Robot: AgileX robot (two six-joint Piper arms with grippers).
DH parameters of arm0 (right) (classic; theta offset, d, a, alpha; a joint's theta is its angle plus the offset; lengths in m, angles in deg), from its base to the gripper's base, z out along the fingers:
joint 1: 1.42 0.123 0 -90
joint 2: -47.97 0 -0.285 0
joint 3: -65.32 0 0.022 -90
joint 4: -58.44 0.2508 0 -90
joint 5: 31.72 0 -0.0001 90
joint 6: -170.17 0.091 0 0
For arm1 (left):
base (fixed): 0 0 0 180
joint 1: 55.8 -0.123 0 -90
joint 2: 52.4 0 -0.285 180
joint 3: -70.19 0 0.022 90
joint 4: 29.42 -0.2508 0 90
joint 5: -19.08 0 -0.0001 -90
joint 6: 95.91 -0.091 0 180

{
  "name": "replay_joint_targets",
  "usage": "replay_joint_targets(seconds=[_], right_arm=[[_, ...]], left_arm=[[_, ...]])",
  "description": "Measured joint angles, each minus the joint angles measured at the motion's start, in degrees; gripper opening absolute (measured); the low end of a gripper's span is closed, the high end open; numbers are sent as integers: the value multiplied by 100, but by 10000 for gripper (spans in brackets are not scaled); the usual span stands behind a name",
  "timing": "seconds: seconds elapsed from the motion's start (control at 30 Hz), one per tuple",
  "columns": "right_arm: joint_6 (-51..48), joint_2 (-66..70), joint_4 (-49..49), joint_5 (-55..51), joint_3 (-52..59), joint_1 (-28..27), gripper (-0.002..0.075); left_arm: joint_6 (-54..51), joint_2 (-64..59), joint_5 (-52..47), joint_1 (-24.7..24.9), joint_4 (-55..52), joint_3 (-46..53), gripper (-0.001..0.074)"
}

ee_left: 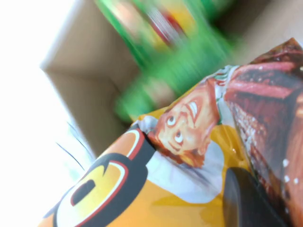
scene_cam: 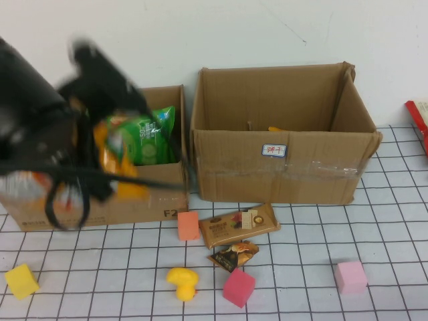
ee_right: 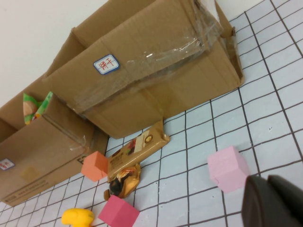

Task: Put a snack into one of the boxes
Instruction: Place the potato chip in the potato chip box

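My left gripper (scene_cam: 101,144) hangs blurred above the low left box (scene_cam: 100,204), shut on an orange-yellow snack bag (scene_cam: 128,184). In the left wrist view that bag (ee_left: 156,189), printed with a cartoon face, covers the lower right half of the picture, and one dark finger (ee_left: 244,201) presses against it. A green snack bag (scene_cam: 144,137) stands inside the same box. To the right is the taller taped box (scene_cam: 281,167) with a white label. My right gripper (ee_right: 274,201) is shut and empty, low over the table beside a pink cube (ee_right: 227,169); the high view does not show it.
In front of the boxes lie a brown snack bar (scene_cam: 237,225), a small dark wrapper (scene_cam: 234,254), an orange block (scene_cam: 188,225), a yellow cube (scene_cam: 21,281), a yellow toy (scene_cam: 182,281), a magenta cube (scene_cam: 239,287) and the pink cube (scene_cam: 351,276). A red object (scene_cam: 418,120) sits at the right edge.
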Motion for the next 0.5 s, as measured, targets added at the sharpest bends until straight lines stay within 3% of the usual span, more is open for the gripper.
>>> replay_joint_targets(seconds=[0.23, 0.5], right_arm=[[-4, 0, 14, 0, 0, 0, -1], [-13, 0, 14, -11, 0, 0, -1]], left_arm=[[873, -91, 1410, -203, -1020, -450, 103], [1649, -1240, 2241, -1034, -1250, -733, 103]])
